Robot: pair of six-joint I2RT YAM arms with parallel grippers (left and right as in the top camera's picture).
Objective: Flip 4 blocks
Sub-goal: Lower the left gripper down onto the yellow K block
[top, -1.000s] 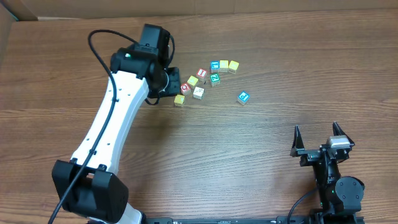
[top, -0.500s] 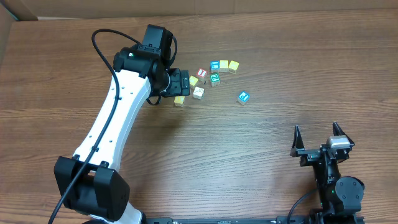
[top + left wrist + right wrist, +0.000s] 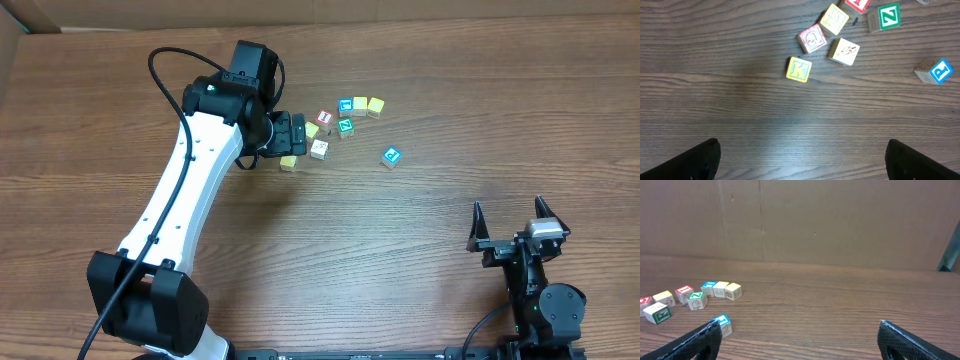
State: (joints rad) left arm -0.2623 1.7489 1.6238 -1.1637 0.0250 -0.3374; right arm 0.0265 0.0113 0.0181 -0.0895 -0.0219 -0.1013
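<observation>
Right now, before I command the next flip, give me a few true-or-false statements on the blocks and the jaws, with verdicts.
1. The left jaws grip the yellow K block. False: they stand wide open, and the yellow K block lies free on the table.
2. The blue P block lies apart from the other blocks. True.
3. The right jaws are open and empty. True.
4. The green Z block is stacked on the cream block. False: the green Z block and the cream block sit separately on the table.

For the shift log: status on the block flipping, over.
Left gripper: jaws open, empty. Right gripper: jaws open, empty. Yellow K block lying free, K up. Red Q block close by.
</observation>
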